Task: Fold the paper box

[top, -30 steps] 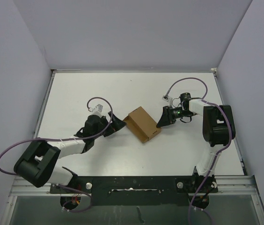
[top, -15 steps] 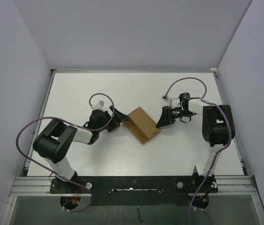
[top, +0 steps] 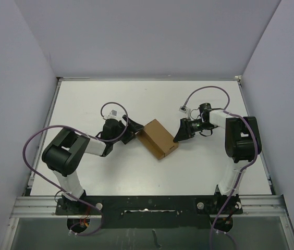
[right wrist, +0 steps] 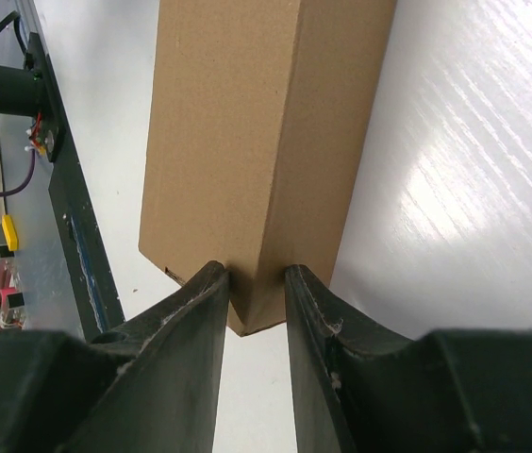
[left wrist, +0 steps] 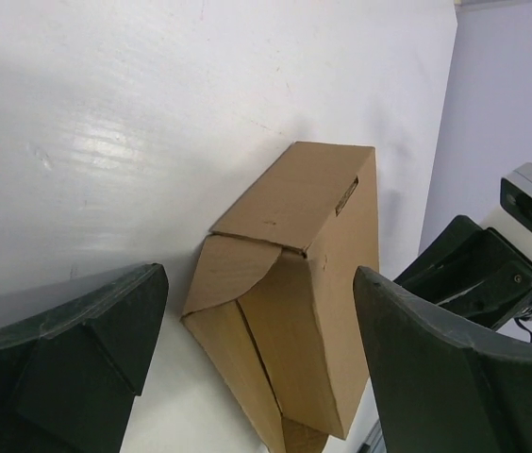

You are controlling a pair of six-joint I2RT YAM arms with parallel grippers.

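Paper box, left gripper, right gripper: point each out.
paper box [top: 158, 138], top view, top face.
left gripper [left wrist: 258, 279], left wrist view, between its fingertips.
right gripper [right wrist: 255, 274], right wrist view, between its fingertips.

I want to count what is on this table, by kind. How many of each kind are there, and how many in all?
box: 1
arms: 2, the left arm and the right arm
total: 3
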